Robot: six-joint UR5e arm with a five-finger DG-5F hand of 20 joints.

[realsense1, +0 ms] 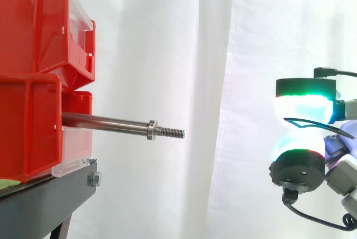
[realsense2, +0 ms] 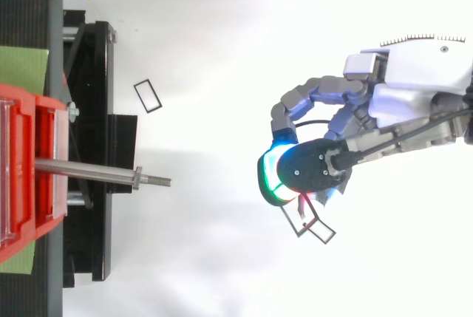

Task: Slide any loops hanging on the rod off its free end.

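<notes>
Rod (realsense1: 111,122) projects bare from the red bins (realsense1: 33,83). The robot hand (realsense2: 414,80), well apart beyond the free end, pinches thin black loops (realsense2: 307,221) between curled fingers. Rectangle outlines are marked below; removal appears complete.

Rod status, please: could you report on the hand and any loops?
Hand clear of the rod, fingers pinching a thin black loop. Rod bare, free end open. A rectangle outline marked beside the stand.
</notes>
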